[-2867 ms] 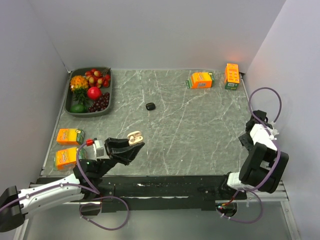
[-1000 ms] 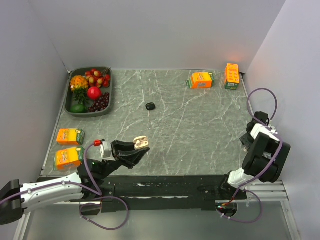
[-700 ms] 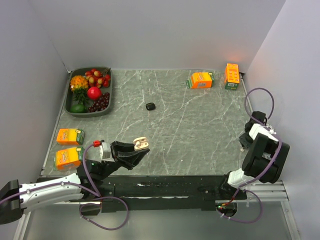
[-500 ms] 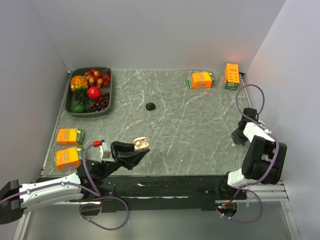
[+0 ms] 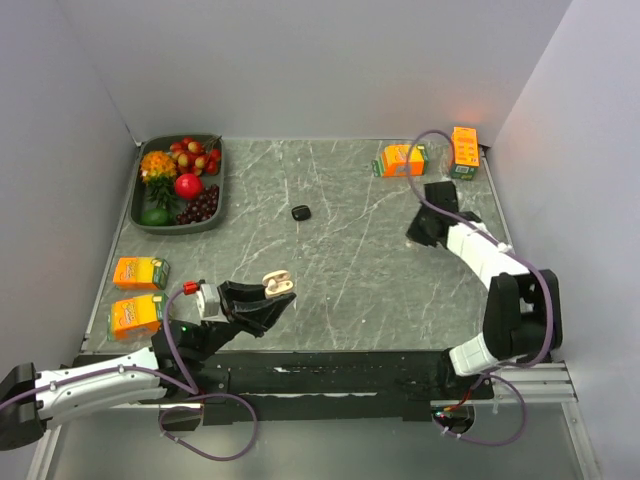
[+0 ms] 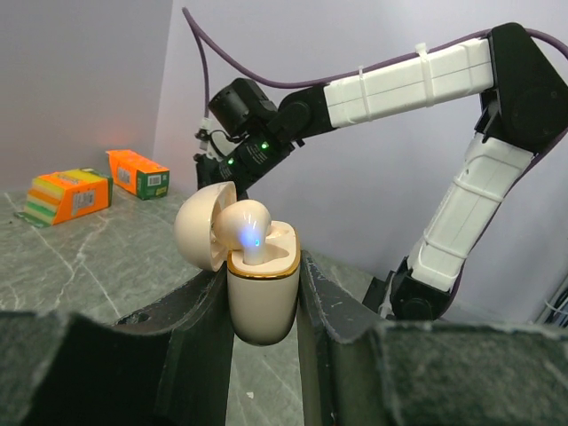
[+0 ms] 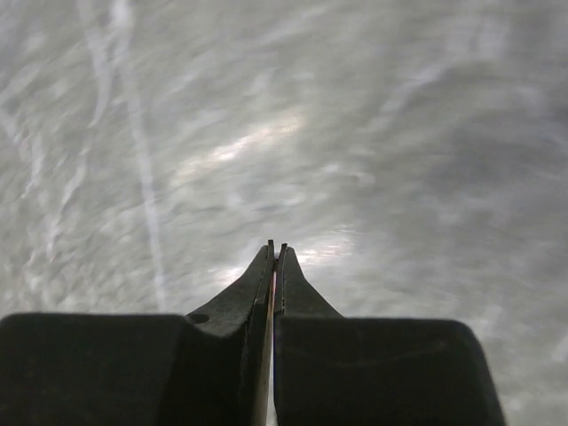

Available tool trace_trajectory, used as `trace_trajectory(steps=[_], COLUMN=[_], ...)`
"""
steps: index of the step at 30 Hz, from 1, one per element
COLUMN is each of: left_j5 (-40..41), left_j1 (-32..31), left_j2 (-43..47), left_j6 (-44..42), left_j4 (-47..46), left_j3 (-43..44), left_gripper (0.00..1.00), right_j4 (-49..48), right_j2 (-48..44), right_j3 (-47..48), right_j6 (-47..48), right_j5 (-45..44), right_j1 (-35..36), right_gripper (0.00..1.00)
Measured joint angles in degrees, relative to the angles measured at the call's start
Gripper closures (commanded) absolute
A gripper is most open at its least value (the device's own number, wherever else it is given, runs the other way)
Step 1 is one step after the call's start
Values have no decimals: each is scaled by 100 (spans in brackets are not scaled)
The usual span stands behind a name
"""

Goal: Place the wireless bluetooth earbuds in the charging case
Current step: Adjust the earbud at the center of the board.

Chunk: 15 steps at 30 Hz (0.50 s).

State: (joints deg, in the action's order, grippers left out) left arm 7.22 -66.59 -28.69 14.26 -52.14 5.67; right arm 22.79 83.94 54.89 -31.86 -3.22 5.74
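Note:
A cream charging case (image 6: 262, 297) stands upright between the fingers of my left gripper (image 6: 262, 266), which is shut on it. Its lid is tipped open to the left. One white earbud (image 6: 244, 222) sits in the case with a blue light glowing on it. From above, this gripper (image 5: 268, 292) hangs over the table's near left part with the case (image 5: 273, 282) at its tip. My right gripper (image 5: 420, 230) hovers over the far right of the table. Its fingers (image 7: 276, 250) are pressed together with nothing between them. A small black object (image 5: 300, 212) lies on the table at mid-left; what it is I cannot tell.
A grey tray (image 5: 222, 190) of fruit stands at the far left. Two orange boxes (image 5: 402, 160) (image 5: 463, 152) lie at the far right, close behind the right gripper. Two orange packs (image 5: 140, 272) (image 5: 135, 314) lie at the near left. Walls enclose three sides.
The right arm has swung from the table's right edge out over the far right of the table, and its jaws have shut. The left gripper has barely moved, still holding the case.

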Motion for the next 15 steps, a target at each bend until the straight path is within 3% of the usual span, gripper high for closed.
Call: trace_trajectory(steps=[5,8,15], left_j5=[79,125,175], left_j1=[0,-2,-4], left_j2=[4,37,192], left_j6=[-26,-59,-111], left_j4=[136,273,505], left_j3=[0,2,2], left_gripper=[99,99,99], right_j4=[-50,-24,264], right_j2=[848,1497,1744], right_j3=[627,1032,1119], right_j6=[339,660,1056], right_j5=[380,483,516], right_j1=[831,1316,1709], right_gripper=[98,72,46])
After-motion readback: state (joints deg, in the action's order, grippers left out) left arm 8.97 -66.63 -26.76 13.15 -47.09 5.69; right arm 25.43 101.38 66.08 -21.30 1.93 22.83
